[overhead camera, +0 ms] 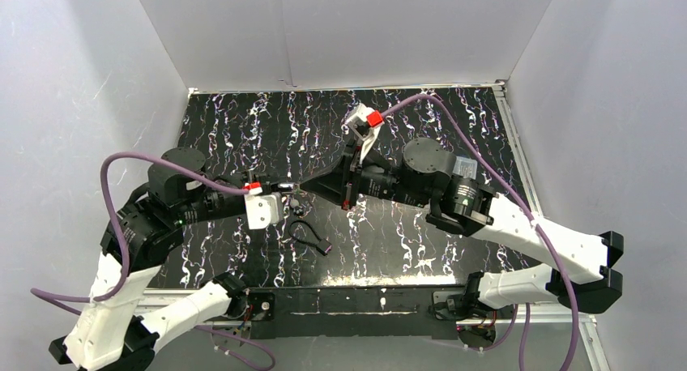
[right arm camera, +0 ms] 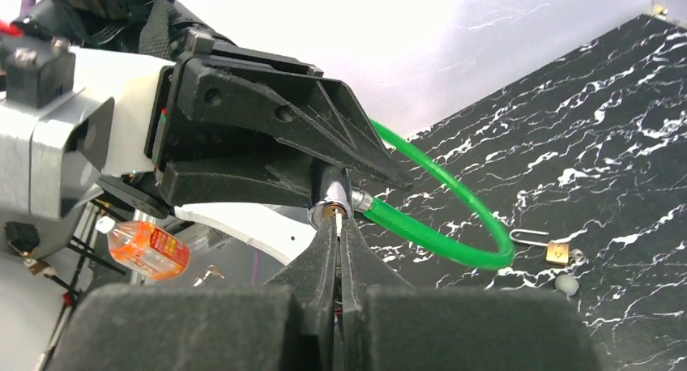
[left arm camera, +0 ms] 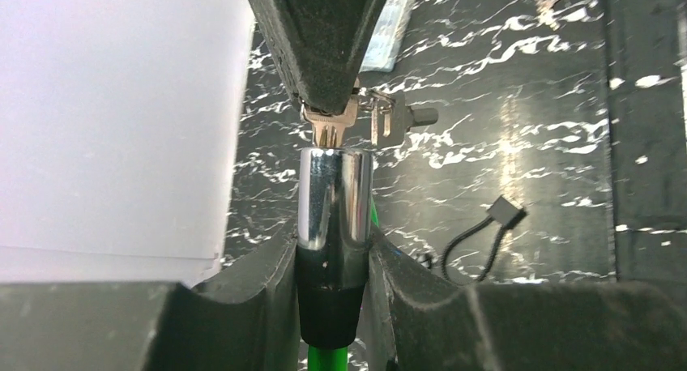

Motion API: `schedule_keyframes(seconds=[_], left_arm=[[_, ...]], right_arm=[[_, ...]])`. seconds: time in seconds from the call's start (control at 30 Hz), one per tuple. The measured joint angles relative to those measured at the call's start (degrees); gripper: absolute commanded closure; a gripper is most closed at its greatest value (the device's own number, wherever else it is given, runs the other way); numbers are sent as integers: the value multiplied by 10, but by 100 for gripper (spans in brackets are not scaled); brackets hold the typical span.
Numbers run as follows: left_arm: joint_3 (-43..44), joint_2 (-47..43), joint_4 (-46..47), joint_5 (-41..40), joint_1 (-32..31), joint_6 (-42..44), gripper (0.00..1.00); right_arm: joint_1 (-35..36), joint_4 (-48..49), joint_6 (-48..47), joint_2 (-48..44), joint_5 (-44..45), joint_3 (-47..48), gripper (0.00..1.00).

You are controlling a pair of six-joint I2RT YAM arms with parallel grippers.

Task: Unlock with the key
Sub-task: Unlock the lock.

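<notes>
Left end effector [left arm camera: 332, 256] clamps lock [left arm camera: 334, 199] (green loop [right arm camera: 454, 217] shows from right wrist).

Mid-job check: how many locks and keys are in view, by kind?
cable lock: 1
padlock: 1
key in lock: 1
spare key: 1
Total: 4

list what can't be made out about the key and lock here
- The key blade: left wrist view, inside the lock barrel; depth unknown.
- The key head: same view, covered by the right gripper.
- Top view: key and lock barrel too small to tell.
- The green cable lower end: cut off by the left wrist view's bottom edge.
</notes>
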Motion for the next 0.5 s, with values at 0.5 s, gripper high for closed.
schedule_keyframes(seconds=[0.5], left_arm=[[-120, -30, 148, -116, -18, 196, 100]], right_arm=[[-86, -44, 155, 32, -59, 18, 99]])
